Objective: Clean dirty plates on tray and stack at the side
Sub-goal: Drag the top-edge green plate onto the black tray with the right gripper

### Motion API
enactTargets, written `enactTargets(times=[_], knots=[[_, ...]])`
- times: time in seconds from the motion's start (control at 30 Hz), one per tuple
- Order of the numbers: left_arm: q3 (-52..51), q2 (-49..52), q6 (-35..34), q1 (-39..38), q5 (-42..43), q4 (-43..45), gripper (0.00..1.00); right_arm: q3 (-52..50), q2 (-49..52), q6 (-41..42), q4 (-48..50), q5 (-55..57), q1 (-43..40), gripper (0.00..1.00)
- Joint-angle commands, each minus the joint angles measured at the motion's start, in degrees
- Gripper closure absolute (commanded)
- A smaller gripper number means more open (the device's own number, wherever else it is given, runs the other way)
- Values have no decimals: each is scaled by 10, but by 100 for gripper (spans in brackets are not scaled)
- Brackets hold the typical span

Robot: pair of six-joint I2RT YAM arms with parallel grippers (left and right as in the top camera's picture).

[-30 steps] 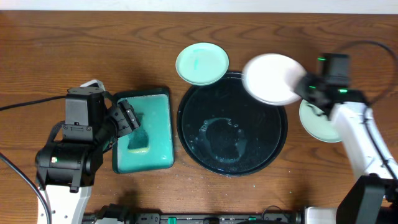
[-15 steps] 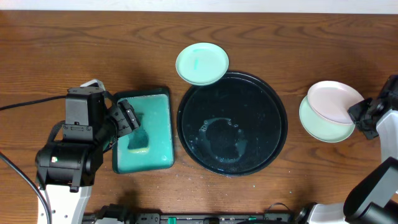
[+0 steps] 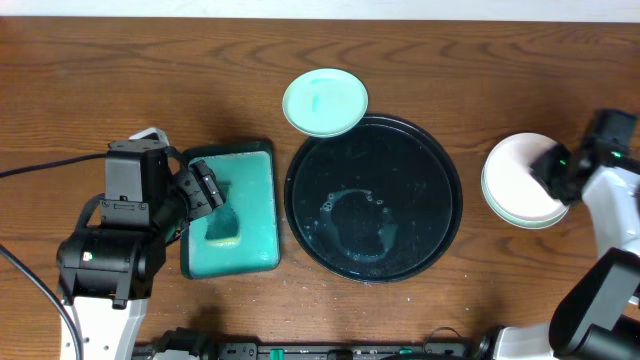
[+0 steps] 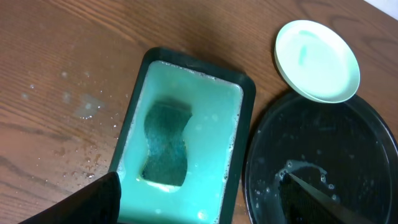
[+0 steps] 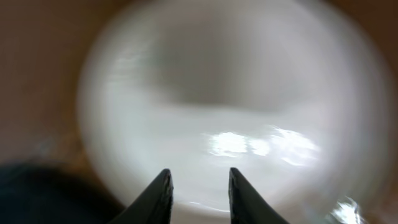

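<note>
The black tray (image 3: 373, 198) sits mid-tabletop (image 3: 100, 80), glossy and wet, with no plate inside it; a mint-green plate (image 3: 325, 102) lies at its upper-left rim, overlapping the edge slightly, with a faint green smear on it; at the right side a white plate (image 3: 518, 176) rests stacked on another mint-green plate (image 3: 520, 217), well apart from the tray. The right tool (image 3: 553, 172) sits at the white plate's right edge; in the right wrist view its fingers (image 5: 155, 196) stand slightly parted over the blurred white plate, gripping nothing visible. The left tool (image 3: 205, 190) hangs over the teal rectangular tray (image 3: 255, 200), its fingers spread wide and empty; a dark green sponge (image 4: 165, 143) lies in the tray's pale soapy water.
</note>
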Motion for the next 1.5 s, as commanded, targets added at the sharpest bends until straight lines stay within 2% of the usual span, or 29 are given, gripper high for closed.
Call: enactTargets(times=[0.0,0.07,0.17,0.27,0.37,0.47,0.57,0.67,0.87,0.9,1.0,1.03,1.07,1.37,1.47], knots=[[7,0,1,3,-1,-2,19,0,3,-175,52,-234,67,69],[7,0,1,3,-1,-2,18,0,3,-195,99,-286,119,63],[7,0,1,3,-1,-2,19,0,3,-195,167,-262,212,55],[7,0,1,3,-1,-2,18,0,4,-195,222,-161,298,45],[7,0,1,3,-1,-2,18,0,12,-195,275,-13,380,27],[7,0,1,3,-1,-2,18,0,34,-195,328,82,440,20],[7,0,1,3,-1,-2,18,0,65,-195,383,99,474,18],[7,0,1,3,-1,-2,18,0,113,-195,454,99,492,28],[7,0,1,3,-1,-2,18,0,206,-195,548,103,495,31],[7,0,1,3,-1,-2,18,0,218,-195,553,103,495,41],[7,0,1,3,-1,-2,18,0,234,-195,535,103,495,83],[7,0,1,3,-1,-2,18,0,234,-195,517,103,496,94],[7,0,1,3,-1,-2,18,0,231,-195,499,103,497,99],[7,0,1,3,-1,-2,18,0,152,-194,300,103,497,99],[7,0,1,3,-1,-2,18,0,136,-164,219,103,497,99]])
